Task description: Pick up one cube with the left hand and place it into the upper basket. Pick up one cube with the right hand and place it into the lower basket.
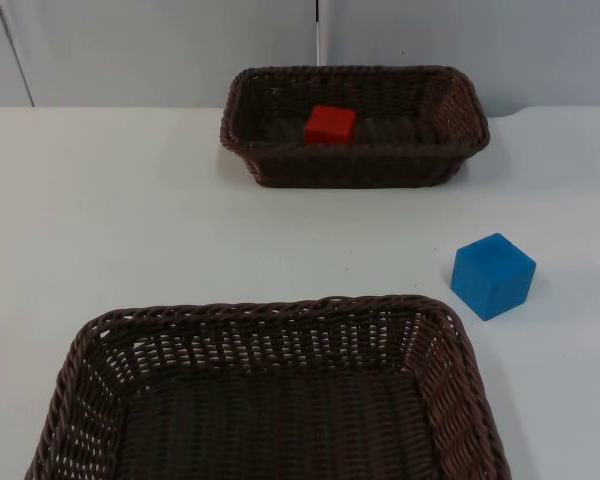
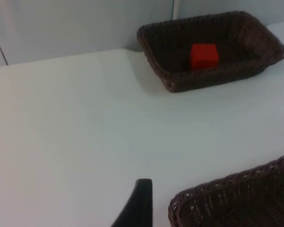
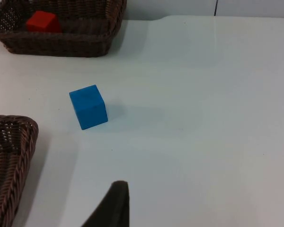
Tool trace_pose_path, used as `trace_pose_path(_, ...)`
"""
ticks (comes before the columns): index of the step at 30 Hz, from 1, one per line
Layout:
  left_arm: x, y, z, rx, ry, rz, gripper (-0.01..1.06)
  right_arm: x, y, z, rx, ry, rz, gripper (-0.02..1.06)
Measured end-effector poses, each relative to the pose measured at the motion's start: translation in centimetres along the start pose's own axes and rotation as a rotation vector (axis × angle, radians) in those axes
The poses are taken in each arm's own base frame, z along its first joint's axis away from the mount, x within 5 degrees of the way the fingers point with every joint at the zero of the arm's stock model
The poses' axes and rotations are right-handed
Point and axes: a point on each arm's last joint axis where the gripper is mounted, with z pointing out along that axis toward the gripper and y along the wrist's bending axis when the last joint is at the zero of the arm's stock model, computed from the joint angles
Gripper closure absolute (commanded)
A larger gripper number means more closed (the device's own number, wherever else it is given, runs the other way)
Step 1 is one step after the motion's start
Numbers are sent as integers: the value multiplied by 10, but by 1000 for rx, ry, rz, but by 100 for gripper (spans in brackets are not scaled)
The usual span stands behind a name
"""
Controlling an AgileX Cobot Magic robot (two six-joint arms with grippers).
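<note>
smooth white table (image 1: pixel 130 220): red cube (image 1: pixel 330 124) in upper woven basket (image 1: pixel 460 120); blue cube (image 1: pixel 493 276) outside; gripper states unclear.

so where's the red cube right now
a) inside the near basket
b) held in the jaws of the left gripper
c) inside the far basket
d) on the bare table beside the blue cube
c: the red cube lies on the floor of the far basket, while the blue cube sits on the table.
</note>
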Motion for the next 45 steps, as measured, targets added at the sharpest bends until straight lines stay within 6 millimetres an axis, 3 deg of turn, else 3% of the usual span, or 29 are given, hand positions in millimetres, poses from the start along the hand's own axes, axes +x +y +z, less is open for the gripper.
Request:
trace_pose_path(11,3,0,0,-2,35,0,20,0,0,1,0,5,0,-1)
trace_pose_path(18,4,0,0,-2,40,0,20,-11,0,13,0,92,-1,-1)
trace_pose_path(33,5,0,0,-3,55,0,20,-55,2,67,-22,213,-64,-1)
trace_pose_path(39,5,0,0,-3,55,0,20,-92,3,89,-24,250,-66,-1)
trace_pose_path(45,5,0,0,-3,55,0,20,-112,3,111,-26,304,-68,-1)
